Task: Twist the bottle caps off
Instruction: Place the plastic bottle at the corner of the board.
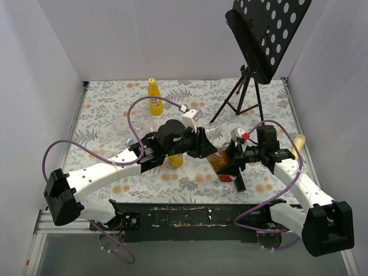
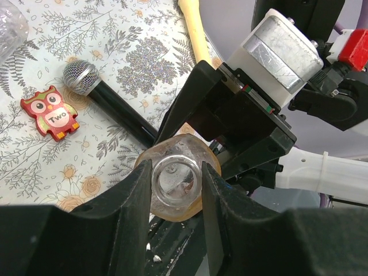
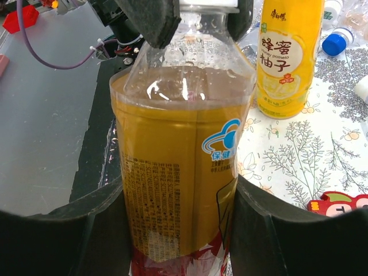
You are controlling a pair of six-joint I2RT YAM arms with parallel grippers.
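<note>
The squat brown bottle (image 3: 178,172) with a red label is held tilted above the table, and also shows in the top view (image 1: 218,156). My right gripper (image 3: 178,236) is open around its body, one finger on each side; it also shows in the top view (image 1: 230,163). My left gripper (image 2: 176,192) is above it, its fingers (image 2: 129,218) touching both sides of the neck (image 2: 176,181). The mouth looks open, with no cap on it. A tall yellow juice bottle (image 3: 287,57) stands just behind. Another one (image 1: 154,99), with a yellow cap (image 1: 152,81), stands at the back.
A black microphone (image 2: 109,103) and a red owl tag (image 2: 50,112) lie on the floral cloth by the brown bottle. A blue cap (image 3: 335,41) tops a clear bottle lying behind the near yellow one. A black music stand (image 1: 253,63) stands at the back right.
</note>
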